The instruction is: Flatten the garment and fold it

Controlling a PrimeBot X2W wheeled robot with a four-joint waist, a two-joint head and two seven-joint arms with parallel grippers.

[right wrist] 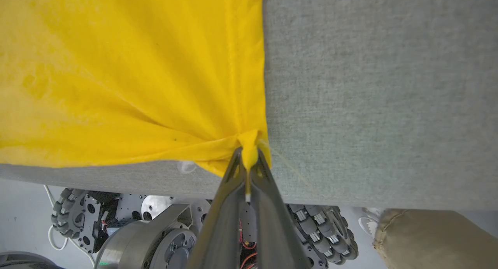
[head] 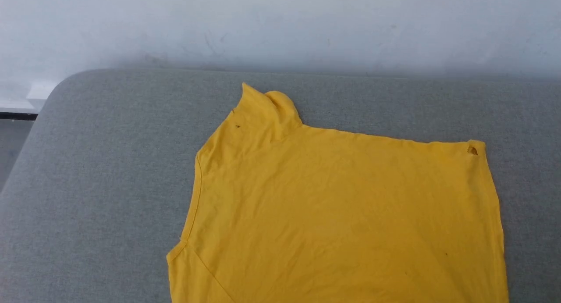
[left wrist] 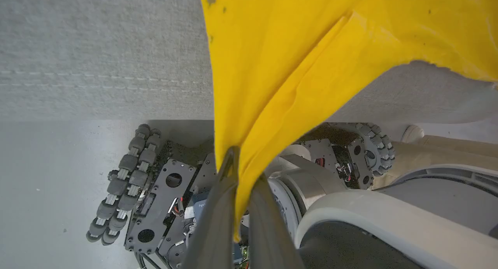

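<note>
The garment (head: 342,215) is a bright yellow T-shirt lying plain side up on the grey padded table (head: 109,162), one sleeve sticking up toward the far edge and a small hole near its far right corner. Its near part runs off the bottom of the head view. In the left wrist view my left gripper (left wrist: 243,171) is shut on a bunched corner of the garment (left wrist: 295,66), pulled taut off the table edge. In the right wrist view my right gripper (right wrist: 248,160) is shut on a gathered corner of the garment (right wrist: 128,74) at the table's near edge.
A pale wall (head: 280,26) stands behind the table. Below the table edge the wrist views show my wheeled base (left wrist: 128,191) and its rollers (right wrist: 323,230). A person's tan trouser leg (right wrist: 435,238) stands close on the right. Bare grey table lies left of the shirt.
</note>
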